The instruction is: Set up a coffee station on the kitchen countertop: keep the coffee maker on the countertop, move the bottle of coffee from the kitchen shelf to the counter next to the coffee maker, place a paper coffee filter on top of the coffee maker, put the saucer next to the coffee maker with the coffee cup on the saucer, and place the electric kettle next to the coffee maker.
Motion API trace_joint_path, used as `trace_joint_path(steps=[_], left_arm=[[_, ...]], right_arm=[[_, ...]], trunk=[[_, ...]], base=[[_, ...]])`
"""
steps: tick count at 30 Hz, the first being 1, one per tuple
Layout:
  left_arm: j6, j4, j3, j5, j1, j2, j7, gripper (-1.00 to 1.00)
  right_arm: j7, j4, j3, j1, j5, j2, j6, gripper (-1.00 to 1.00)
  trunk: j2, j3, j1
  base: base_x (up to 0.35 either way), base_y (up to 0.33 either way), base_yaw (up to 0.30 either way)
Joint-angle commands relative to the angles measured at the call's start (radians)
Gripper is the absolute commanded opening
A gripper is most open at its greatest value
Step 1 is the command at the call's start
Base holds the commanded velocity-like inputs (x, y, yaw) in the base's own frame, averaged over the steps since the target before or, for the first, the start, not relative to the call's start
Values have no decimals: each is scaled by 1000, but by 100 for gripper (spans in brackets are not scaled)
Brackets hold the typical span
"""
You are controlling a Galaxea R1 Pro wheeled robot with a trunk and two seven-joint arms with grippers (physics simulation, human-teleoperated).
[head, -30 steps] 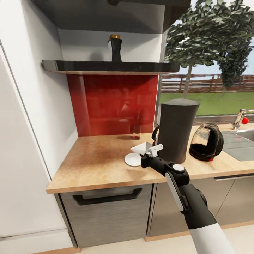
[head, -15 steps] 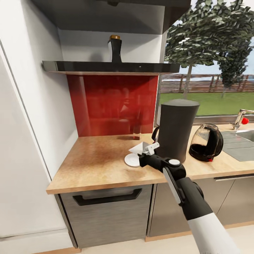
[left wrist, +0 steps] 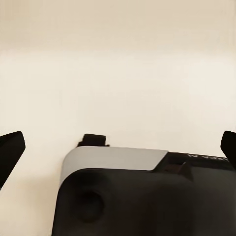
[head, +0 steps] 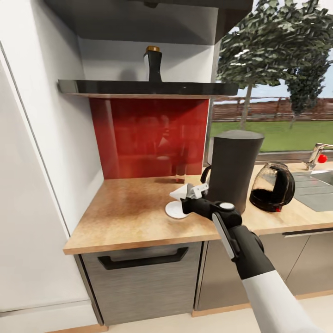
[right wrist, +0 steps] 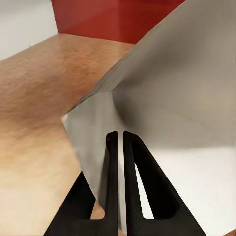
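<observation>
My right gripper [head: 193, 193] is shut on the white paper coffee filter [head: 181, 191], holding it just above the saucer [head: 174, 210] on the kitchen countertop [head: 129, 212]. Seen from the right wrist, both fingers [right wrist: 112, 162] pinch the filter's [right wrist: 162, 93] folded edge. The dark coffee maker [head: 233, 169] stands right beside that gripper, with the glass electric kettle [head: 271, 187] further right. The bottle of coffee [head: 153, 64] stands on the kitchen shelf [head: 148, 88]. The coffee cup is hidden. My left gripper [left wrist: 118, 147] is open over a pale surface.
A small clear glass item [head: 179, 173] stands against the red backsplash behind the filter. A white tall cabinet [head: 37, 162] walls off the counter's left end. A sink [head: 319, 185] with a tap lies at the far right. Dark drawer fronts [head: 143, 277] sit below.
My right arm has moved only slightly, keeping the filter just above the saucer. The head view has shifted slightly.
</observation>
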Motion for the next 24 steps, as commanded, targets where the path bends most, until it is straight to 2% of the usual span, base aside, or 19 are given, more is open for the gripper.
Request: trace_joint_path(steps=[1,4,5,19,24], left_arm=[[-1,-1,3,1,1,0,1,100],[-1,-1,3,1,1,2,1,100],[-1,-1,3,1,1,2,1,100],[-1,-1,3,1,1,3,1,100],[-1,-1,3,1,1,3,1,100]], right_arm=[[0,-6,-6,5,-6,5,10,-100],[-2,-23,-23,22,-7,9,16,-100],[-2,-163,-26,129,-7,9,16,-100],[-4,-173,-29,139,-7,13,18,-100],[-4,-173,-29,139,-6,13,18,-100]], trunk=[[-1,-1,0],[-1,-1,0],[-1,-1,0],[-1,-1,0],[-1,-1,0]], base=[[0,67,0],[0,83,0],[0,181,0],[0,212,0],[0,88,0]])
